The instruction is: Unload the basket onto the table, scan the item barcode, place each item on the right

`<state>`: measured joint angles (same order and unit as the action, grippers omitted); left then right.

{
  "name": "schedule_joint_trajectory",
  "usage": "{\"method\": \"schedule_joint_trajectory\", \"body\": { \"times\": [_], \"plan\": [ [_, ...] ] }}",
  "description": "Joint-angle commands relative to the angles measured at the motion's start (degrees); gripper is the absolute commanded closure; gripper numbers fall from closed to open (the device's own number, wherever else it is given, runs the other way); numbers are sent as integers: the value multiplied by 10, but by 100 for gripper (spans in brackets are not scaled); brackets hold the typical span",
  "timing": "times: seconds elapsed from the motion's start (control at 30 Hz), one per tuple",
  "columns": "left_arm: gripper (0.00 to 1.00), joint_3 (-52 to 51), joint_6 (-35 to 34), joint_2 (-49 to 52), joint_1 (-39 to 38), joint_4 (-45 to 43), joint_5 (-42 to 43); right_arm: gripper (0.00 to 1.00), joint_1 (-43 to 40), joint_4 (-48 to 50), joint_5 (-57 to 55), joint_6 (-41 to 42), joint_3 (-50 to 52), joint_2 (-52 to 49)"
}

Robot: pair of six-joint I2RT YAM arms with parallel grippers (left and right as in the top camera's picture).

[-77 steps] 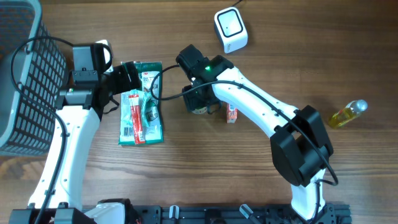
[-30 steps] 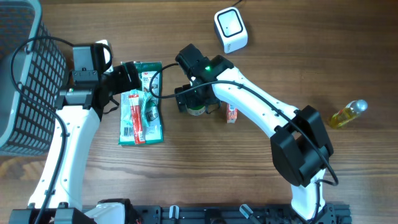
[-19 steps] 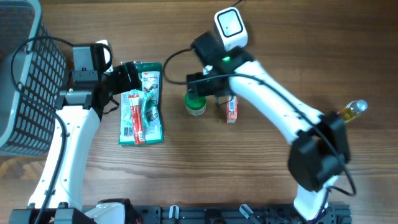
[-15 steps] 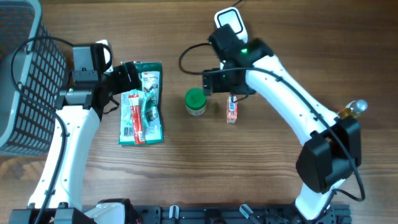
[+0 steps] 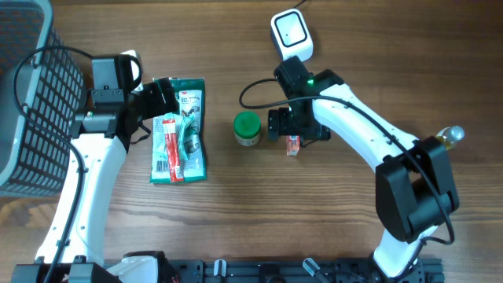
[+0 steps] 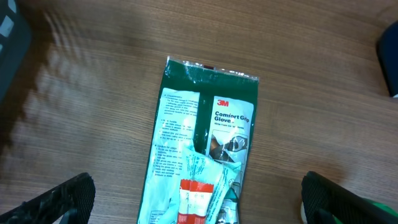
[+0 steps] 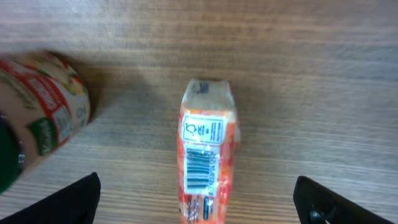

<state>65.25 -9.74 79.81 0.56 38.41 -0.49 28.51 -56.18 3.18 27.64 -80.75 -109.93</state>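
at right wrist only, packet barcode

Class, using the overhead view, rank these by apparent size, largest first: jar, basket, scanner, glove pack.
1. basket, cut off by the frame yet still largest
2. glove pack
3. scanner
4. jar

Shop-checkout setup, barcode scanner, wire basket, glove packet

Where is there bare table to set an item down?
Widest: bare wood on the robot's side of the green-lidded jar and orange packet. Also the far-right corner, between scanner and oil bottle. Crowded: jar, packet and right pincer bunch together.
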Motion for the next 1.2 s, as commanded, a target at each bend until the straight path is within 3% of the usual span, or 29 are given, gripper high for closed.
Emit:
{"method": "schedule_joint_trajectory", "body": {
  "times": [0.0,0.27,0.47,1.17],
  "plan": [
    [0,6,3,-6,3,-2,5,1,1,24,20,10,28,2],
    [0,6,3,-6,3,-2,5,7,1,108,20,10,89,2],
    [0,6,3,-6,3,-2,5,0,1,153,13,9,128,2],
    [0,6,3,-6,3,-2,5,0,1,148,-28,9,130,2]
  ]
}}
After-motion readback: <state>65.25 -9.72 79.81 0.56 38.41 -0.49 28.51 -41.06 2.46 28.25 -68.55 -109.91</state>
